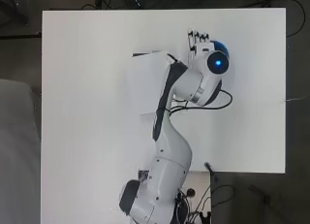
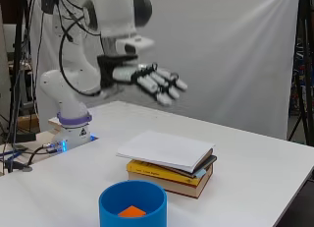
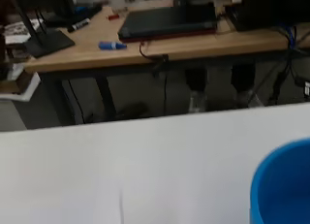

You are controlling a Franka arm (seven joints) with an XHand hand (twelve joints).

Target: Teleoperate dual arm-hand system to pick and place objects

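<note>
Overhead, the white table was seen with the arm covering most of the stack of books, and only a sliver of the blue cup showed beside the hand. From the side, the hand was held raised above the books, fingers straight and spread, grasping nothing. An orange block was revealed inside the cup there alone. At the wrist, the cup's rim was caught on the table.
</note>
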